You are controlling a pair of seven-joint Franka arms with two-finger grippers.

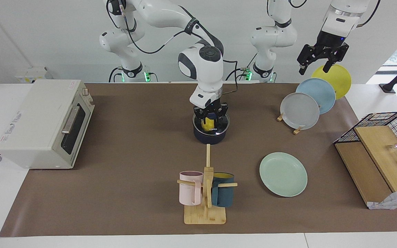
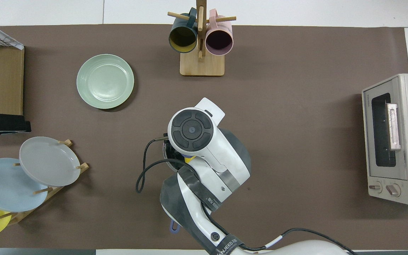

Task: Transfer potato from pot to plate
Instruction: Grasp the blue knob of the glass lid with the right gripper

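Note:
The dark navy pot stands mid-table, close to the robots. My right gripper reaches down into it, fingers opening at the sides of the yellow potato, which sits at rim height inside the pot. In the overhead view the right arm hides most of the pot; only part of its rim, the handle's end and a sliver of potato show. The mint-green plate lies empty, farther from the robots, toward the left arm's end. My left gripper waits open, high over the plate rack.
A wooden mug tree with a pink and a dark teal mug stands farther out than the pot. A rack holds grey, light blue and yellow plates. A toaster oven is at the right arm's end; a wire basket with boards is at the left arm's end.

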